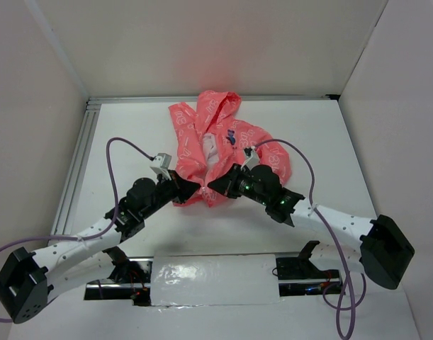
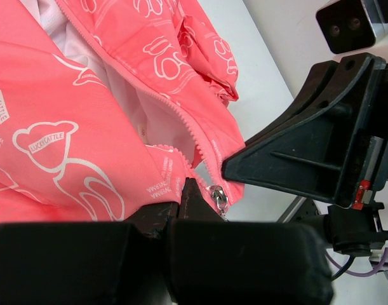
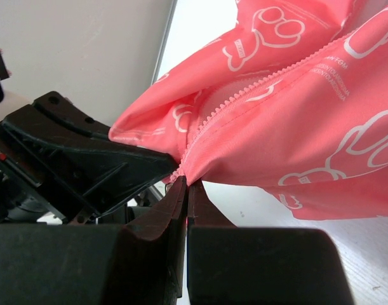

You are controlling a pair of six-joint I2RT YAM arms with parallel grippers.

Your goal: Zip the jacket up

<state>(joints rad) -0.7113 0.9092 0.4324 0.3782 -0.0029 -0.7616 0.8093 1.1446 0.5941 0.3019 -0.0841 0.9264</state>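
Note:
The coral-pink jacket [image 1: 220,138] lies crumpled at the table's middle back, its front open and white lining showing. My left gripper [image 1: 193,186] is shut on the bottom hem beside the metal zipper slider [image 2: 219,198]; its fingertips [image 2: 192,197] pinch the fabric [image 2: 66,127]. My right gripper [image 1: 216,186] is shut on the bottom end of the other zipper edge [image 3: 200,136], with its fingertips [image 3: 178,190] closed just under the teeth. The two grippers face each other, nearly touching, and hold the hem well above the table. The zipper teeth [image 2: 181,114] run apart upward.
White walls close the table on three sides. An aluminium rail [image 1: 76,163] runs along the left edge. A shiny taped plate [image 1: 216,280] lies between the arm bases. Purple cables [image 1: 127,145] loop over both arms. The right gripper's black body [image 2: 308,152] fills the left wrist view's right side.

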